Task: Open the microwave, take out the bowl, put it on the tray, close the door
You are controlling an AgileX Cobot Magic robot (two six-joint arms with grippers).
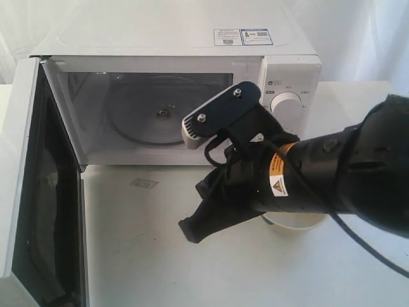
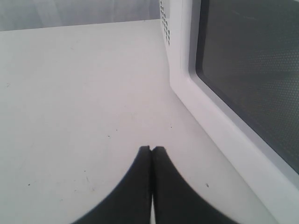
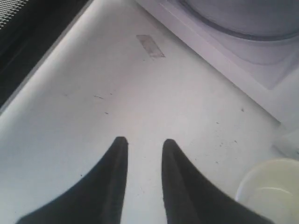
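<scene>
The white microwave (image 1: 287, 70) stands at the back with its door (image 1: 25, 192) swung wide to the left. Its cavity holds only the glass turntable (image 1: 144, 112). The cream bowl (image 1: 295, 222) sits on the table in front of the knob panel, mostly hidden under my right arm. The right wrist view shows the bowl (image 3: 270, 190) off to one side of my right gripper (image 3: 145, 141), which is open and empty just above the table. That gripper (image 1: 192, 229) hangs in front of the cavity. My left gripper (image 2: 152, 148) is shut on nothing, beside the door's dark window (image 2: 252, 70). No tray is in view.
A small patch of clear tape (image 1: 144, 183) lies on the white table (image 1: 147, 256) before the oven. The open door blocks the left side. Only the oven's upper knob shows, partly behind the right wrist camera mount (image 1: 220, 112). White curtains hang behind.
</scene>
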